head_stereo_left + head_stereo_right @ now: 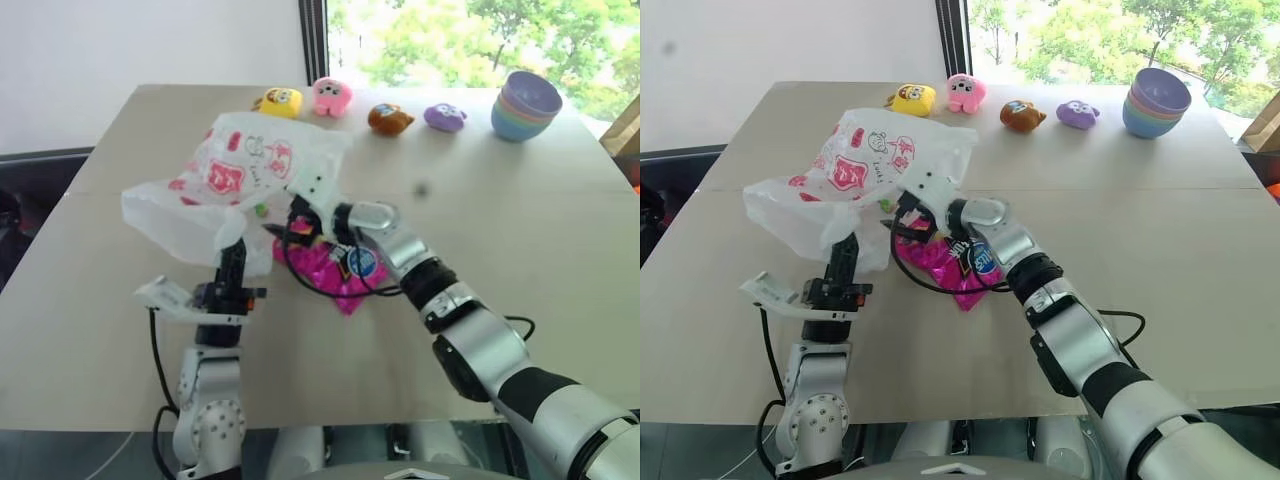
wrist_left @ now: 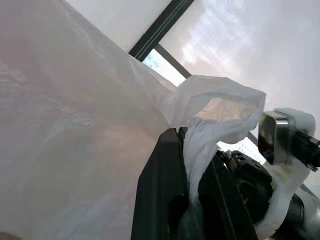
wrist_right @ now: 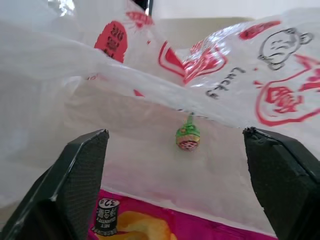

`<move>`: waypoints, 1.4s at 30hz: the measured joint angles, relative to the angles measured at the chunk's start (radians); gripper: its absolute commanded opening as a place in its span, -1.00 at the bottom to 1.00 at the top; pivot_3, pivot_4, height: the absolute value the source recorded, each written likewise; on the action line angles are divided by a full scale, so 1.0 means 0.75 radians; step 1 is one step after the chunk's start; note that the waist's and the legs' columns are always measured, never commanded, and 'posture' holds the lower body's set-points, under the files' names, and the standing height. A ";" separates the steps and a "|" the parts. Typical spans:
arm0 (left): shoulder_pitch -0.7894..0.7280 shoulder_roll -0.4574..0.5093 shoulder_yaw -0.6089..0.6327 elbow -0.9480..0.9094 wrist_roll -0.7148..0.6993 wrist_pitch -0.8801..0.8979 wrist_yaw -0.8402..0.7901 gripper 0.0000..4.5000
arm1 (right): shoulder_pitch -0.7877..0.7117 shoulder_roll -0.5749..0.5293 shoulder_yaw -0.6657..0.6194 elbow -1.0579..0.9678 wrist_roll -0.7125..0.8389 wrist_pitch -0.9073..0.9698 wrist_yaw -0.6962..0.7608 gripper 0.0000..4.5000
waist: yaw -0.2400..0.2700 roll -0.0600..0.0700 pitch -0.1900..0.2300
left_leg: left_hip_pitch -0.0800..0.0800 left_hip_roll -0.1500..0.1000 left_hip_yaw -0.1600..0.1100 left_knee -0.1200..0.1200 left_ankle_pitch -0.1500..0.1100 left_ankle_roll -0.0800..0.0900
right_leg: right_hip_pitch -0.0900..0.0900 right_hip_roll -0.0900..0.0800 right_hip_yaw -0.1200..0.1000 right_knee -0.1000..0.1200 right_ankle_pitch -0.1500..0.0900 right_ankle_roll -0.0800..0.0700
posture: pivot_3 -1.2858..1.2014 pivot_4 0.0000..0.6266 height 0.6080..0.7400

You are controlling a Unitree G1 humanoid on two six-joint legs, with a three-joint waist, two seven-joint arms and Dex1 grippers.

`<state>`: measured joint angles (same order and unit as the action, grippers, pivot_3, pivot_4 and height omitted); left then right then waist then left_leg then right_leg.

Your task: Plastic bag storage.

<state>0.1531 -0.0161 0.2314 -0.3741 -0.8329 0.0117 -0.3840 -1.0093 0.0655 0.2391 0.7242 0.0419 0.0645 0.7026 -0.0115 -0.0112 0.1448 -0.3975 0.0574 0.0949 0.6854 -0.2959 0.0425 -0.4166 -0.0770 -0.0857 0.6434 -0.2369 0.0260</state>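
Table point(image 1: 560, 230): left gripper point(image 1: 232, 252) clamps plastic bag point(image 1: 240, 170), lollipop point(image 3: 188, 138) inside; right gripper point(image 3: 175, 175) apart.

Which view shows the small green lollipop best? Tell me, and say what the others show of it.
The right wrist view: the lollipop hangs in plain sight between the open fingers, against the plastic bag. The head views show a tiny green speck at the bag's edge. In the left wrist view I cannot make it out.
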 measured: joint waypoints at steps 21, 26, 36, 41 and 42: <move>0.011 0.040 0.039 -0.012 -0.017 0.005 0.025 -1.00 | 0.714 -0.355 -0.079 -1.150 0.283 1.009 -0.109 0.98 | -0.002 0.001 0.000 | 0.002 -0.002 -0.003 0.002 0.001 -0.001 | 0.002 0.005 0.001 0.000 0.000 0.000 | 0.03 -0.52 1.00; 0.017 0.038 0.014 -0.012 -0.015 0.007 0.026 -1.00 | 0.601 -0.350 -0.218 -0.910 0.348 1.021 -0.118 0.98 | -0.002 0.001 0.000 | 0.002 -0.002 -0.002 0.001 0.001 -0.001 | 0.002 0.006 0.001 0.000 0.000 -0.001 | 0.03 -0.52 1.00; 0.044 0.038 -0.020 -0.013 0.035 0.008 0.029 -1.00 | 0.531 -0.376 -0.168 -0.809 0.475 1.177 0.084 0.98 | -0.011 0.000 -0.001 | 0.004 -0.001 -0.001 0.000 0.000 0.000 | 0.002 0.007 0.002 0.000 0.000 -0.001 | 0.03 -0.52 1.00; 0.071 0.022 -0.060 -0.014 0.074 0.003 0.028 -1.00 | 0.555 -0.382 -0.010 -0.891 0.433 1.129 0.111 0.98 | -0.011 0.000 -0.001 | 0.005 -0.001 -0.001 0.000 0.000 0.000 | 0.002 0.007 0.003 0.000 0.000 -0.001 | 0.03 -0.52 1.00; 0.071 0.018 -0.061 -0.014 0.080 0.002 0.028 -1.00 | 0.556 -0.391 0.019 -0.896 0.409 1.102 0.110 0.98 | -0.011 0.000 -0.001 | 0.005 -0.001 -0.001 0.000 0.000 0.000 | 0.002 0.007 0.003 0.000 0.000 -0.001 | 0.03 -0.52 1.00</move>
<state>0.2067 -0.0025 0.1854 -0.3844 -0.7728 0.0131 -0.3627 -0.5924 -0.2275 0.2534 0.0523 0.3488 0.8913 0.7848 -0.0197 -0.0110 0.1439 -0.3936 0.0566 0.0944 0.6851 -0.2958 0.0424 -0.4150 -0.0719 -0.0833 0.6435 -0.2369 0.0255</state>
